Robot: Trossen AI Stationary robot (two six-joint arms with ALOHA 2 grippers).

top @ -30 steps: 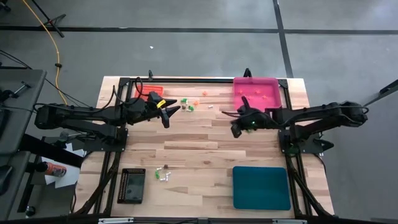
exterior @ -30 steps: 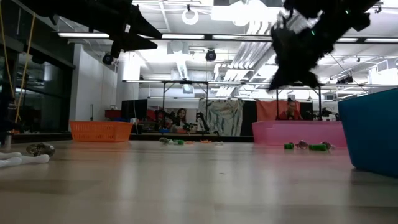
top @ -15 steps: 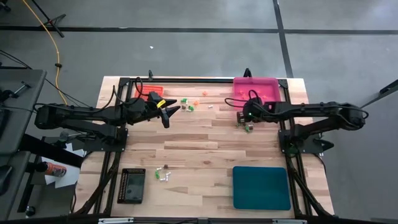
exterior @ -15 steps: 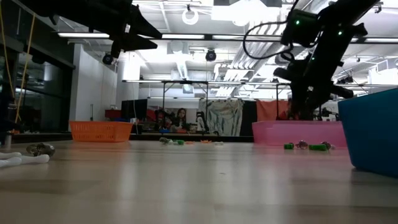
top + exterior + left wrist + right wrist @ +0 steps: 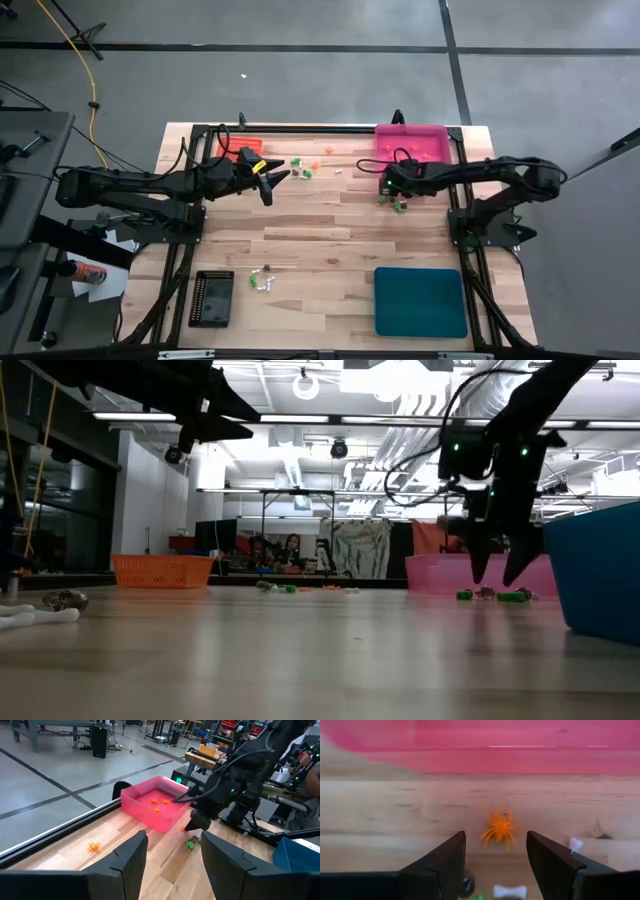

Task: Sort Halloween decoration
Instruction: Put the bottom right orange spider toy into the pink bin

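Two wide-spread fingers of our right gripper (image 5: 495, 865) frame an orange spider (image 5: 500, 831) beside the pink tray (image 5: 485, 745).

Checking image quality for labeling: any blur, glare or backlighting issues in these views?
Low view: bright ceiling lights backlight the scene, so the right end effector reads as a dark silhouette, and the near tabletop is soft. Right wrist view: the orange spider is fairly clear, while the pink tray behind it is blurred. High view: evenly lit, with no glare.
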